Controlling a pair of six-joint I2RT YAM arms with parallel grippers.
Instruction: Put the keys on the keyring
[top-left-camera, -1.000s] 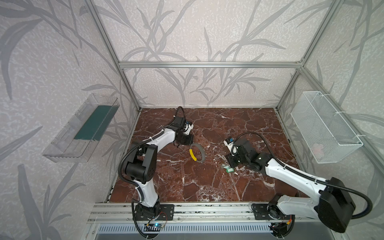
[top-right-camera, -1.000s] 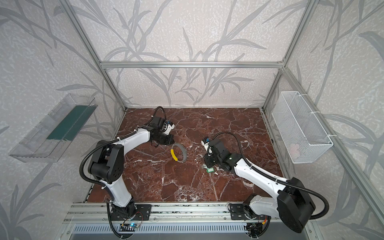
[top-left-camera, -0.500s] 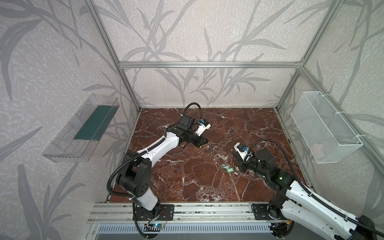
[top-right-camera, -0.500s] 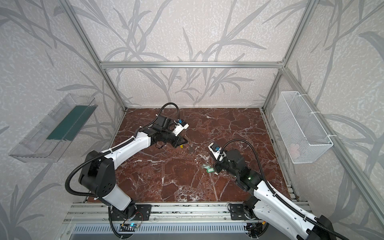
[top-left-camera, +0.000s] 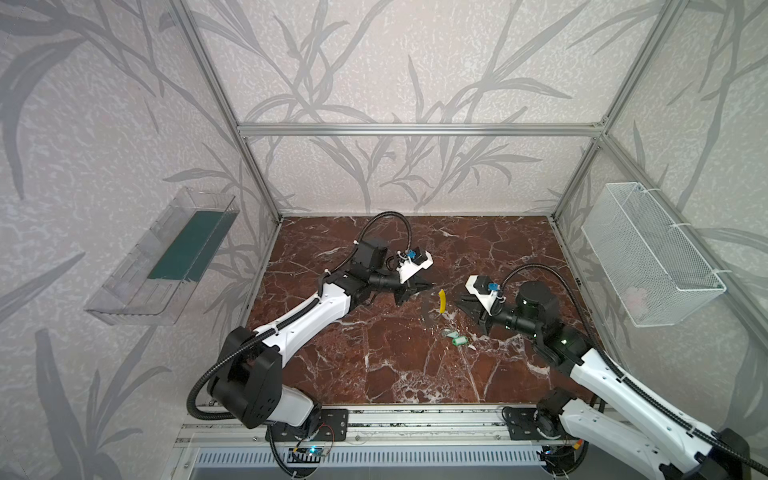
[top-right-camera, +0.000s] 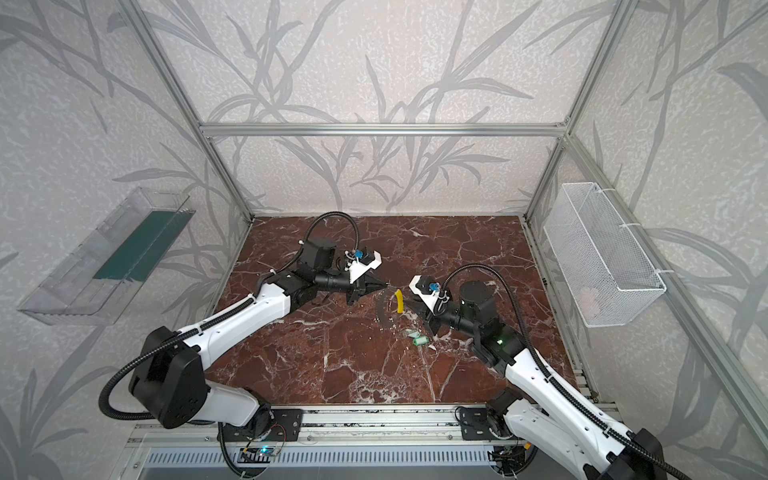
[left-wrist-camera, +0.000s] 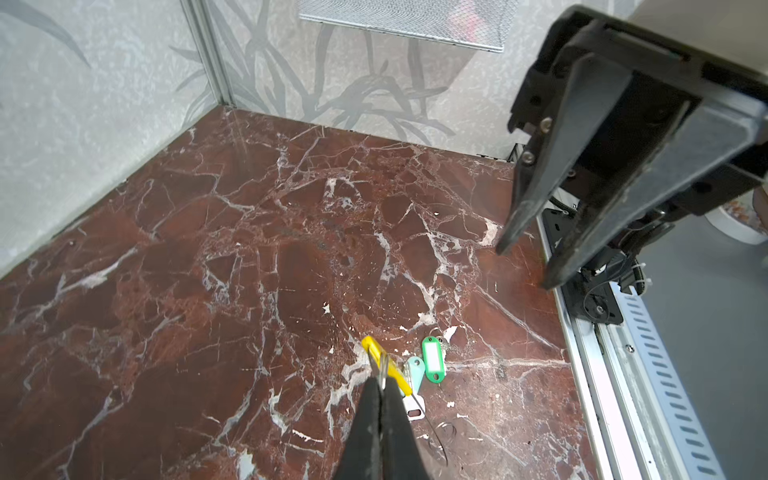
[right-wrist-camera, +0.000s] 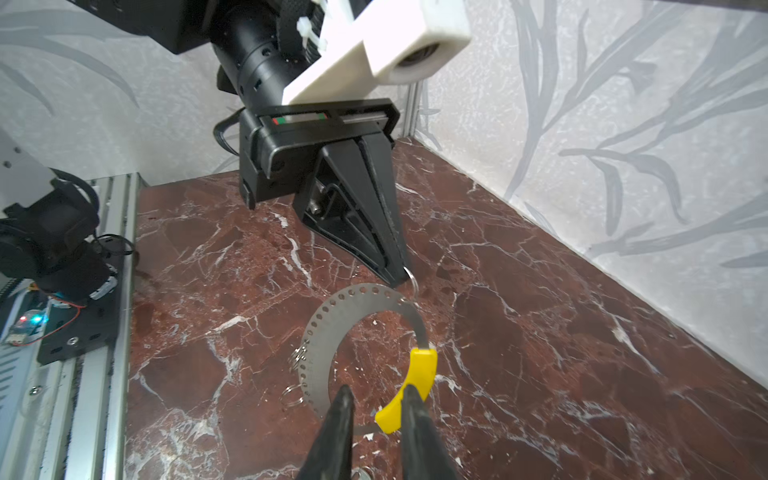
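L gripper (right-wrist-camera: 399, 270), clamped on keyring (right-wrist-camera: 353, 297), has carried it over; R gripper (right-wrist-camera: 376, 409), jaws open just short of yellow segment (right-wrist-camera: 419, 370), now off keys (left-wrist-camera: 433, 358), none threaded.

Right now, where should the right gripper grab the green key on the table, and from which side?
Probably pinch the green key across its two long edges, coming down from above: it lies flat and oblong, with the pale key close along one side.
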